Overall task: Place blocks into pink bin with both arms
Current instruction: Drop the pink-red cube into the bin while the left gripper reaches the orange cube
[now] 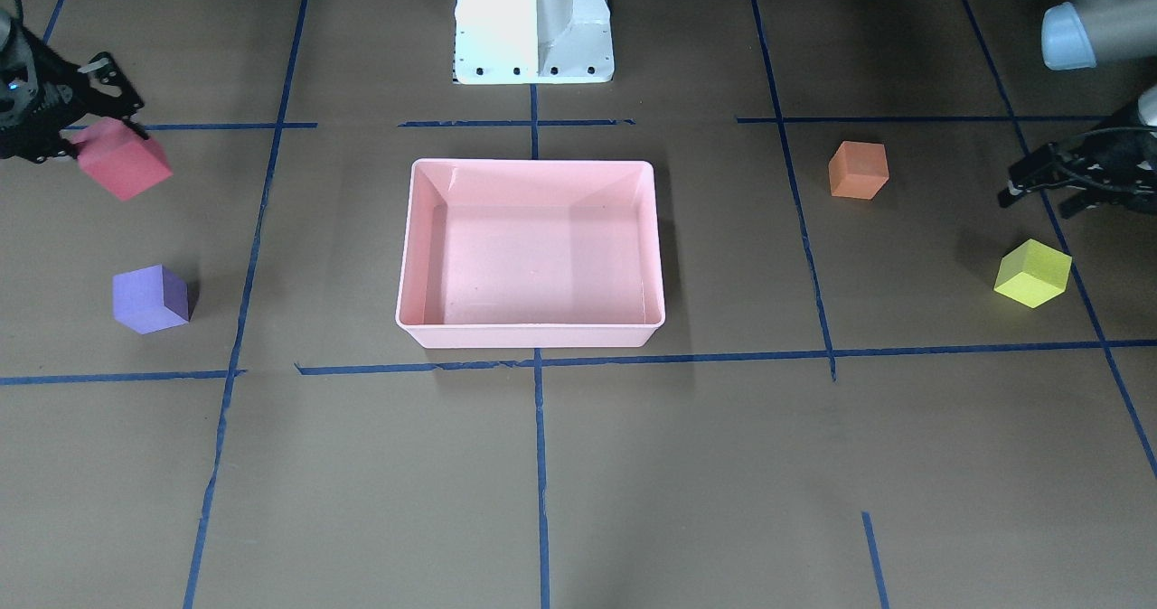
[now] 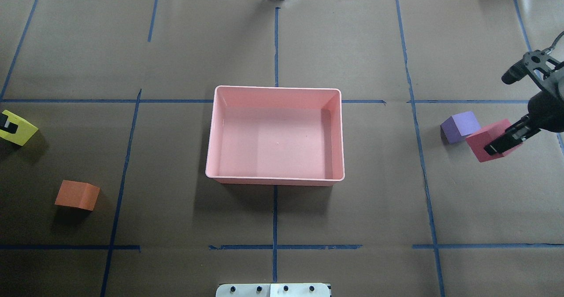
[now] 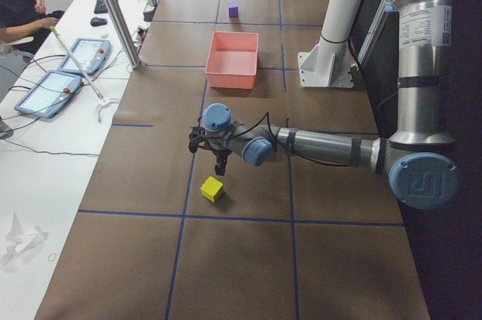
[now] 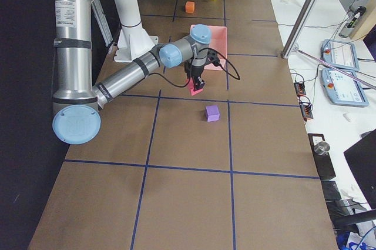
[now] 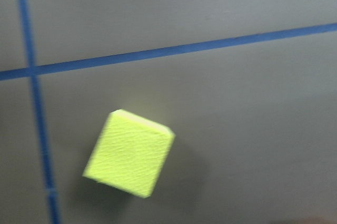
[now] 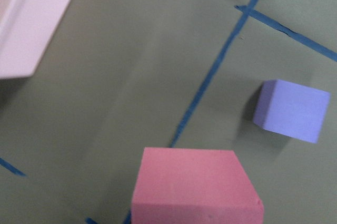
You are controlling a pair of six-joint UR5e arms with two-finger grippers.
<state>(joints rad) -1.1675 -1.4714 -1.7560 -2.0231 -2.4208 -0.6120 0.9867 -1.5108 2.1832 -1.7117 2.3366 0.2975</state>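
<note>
The pink bin (image 1: 531,336) stands empty at the table's middle, also seen in the overhead view (image 2: 275,180). My right gripper (image 1: 95,137) is shut on the red block (image 1: 126,164) and holds it tilted above the table, close to the purple block (image 1: 151,298). In the overhead view the red block (image 2: 482,142) overlaps the purple block (image 2: 459,125). My left gripper (image 1: 1041,195) is open and empty, hovering above the yellow-green block (image 1: 1032,272). The left wrist view shows that block (image 5: 129,153) below it. The orange block (image 1: 859,170) lies between the left gripper and the bin.
The white pedestal base (image 1: 533,22) stands behind the bin. Blue tape lines cross the brown table cover. Operator desks with tablets (image 3: 71,64) run along the side of the table opposite the pedestal.
</note>
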